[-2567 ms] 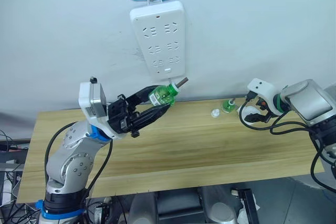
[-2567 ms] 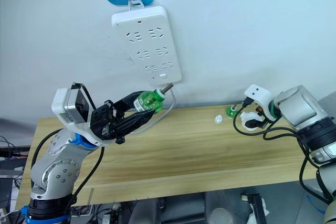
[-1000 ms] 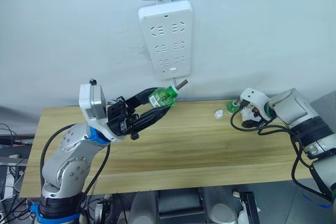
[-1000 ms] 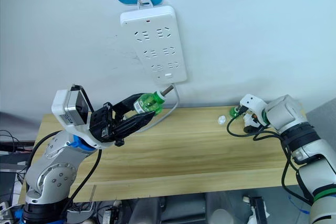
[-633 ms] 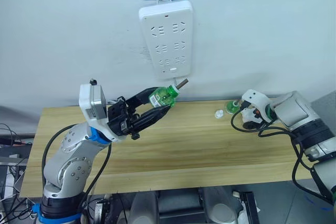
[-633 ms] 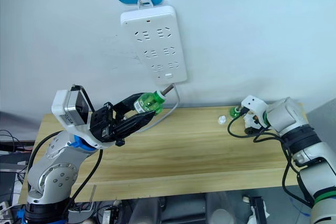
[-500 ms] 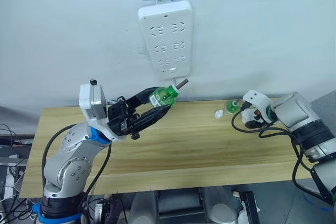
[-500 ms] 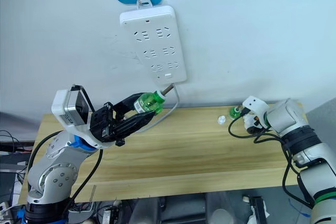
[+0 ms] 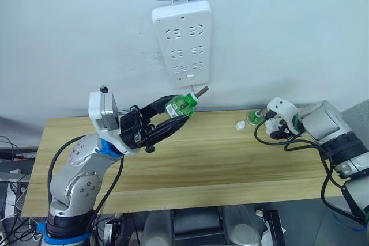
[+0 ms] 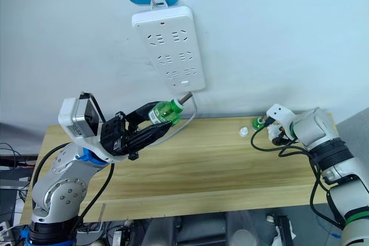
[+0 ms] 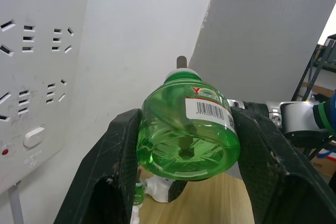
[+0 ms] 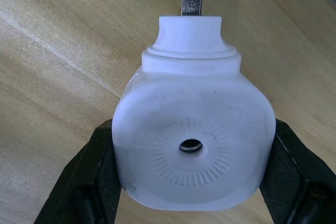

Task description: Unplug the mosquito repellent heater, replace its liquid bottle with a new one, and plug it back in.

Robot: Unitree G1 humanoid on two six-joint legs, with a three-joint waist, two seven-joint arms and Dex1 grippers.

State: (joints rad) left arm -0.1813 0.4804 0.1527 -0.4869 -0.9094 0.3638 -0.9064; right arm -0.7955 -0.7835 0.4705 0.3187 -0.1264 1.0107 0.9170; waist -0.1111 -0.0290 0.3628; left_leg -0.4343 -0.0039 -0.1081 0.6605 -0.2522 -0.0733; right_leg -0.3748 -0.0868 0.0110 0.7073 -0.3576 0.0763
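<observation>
Left eye view: the left gripper is held above the wooden table, clenched on a green liquid bottle whose wick points up toward the white power strip hanging on the wall. No plug is seated in any socket of the strip.
Right eye view: the right gripper is seen at the table's far right corner, near a second green bottle and a small clear cap lying on the table beside it.
Left wrist view: the raised bottle is squeezed between both black fingers, base toward the camera, barcode label up, wick away; the power strip stands just beside it.
Right wrist view: the mosquito repellent heater is grasped by the right gripper, both fingers pressed to its sides, its round vent hole facing the camera. It is held over the table, near the second green bottle. A metal prong is seen beyond its collar. No bottle sits inside it.
Step in hand: the heater is judged unplugged, and the bottle swap is under way, with one bottle in the left gripper and the heater in the right.
Next move: the two grippers, now well apart, would need to be brought together so that wick and neck line up with the heater's opening.
Count: two green bottles, one heater, one power strip, one loose cap.
</observation>
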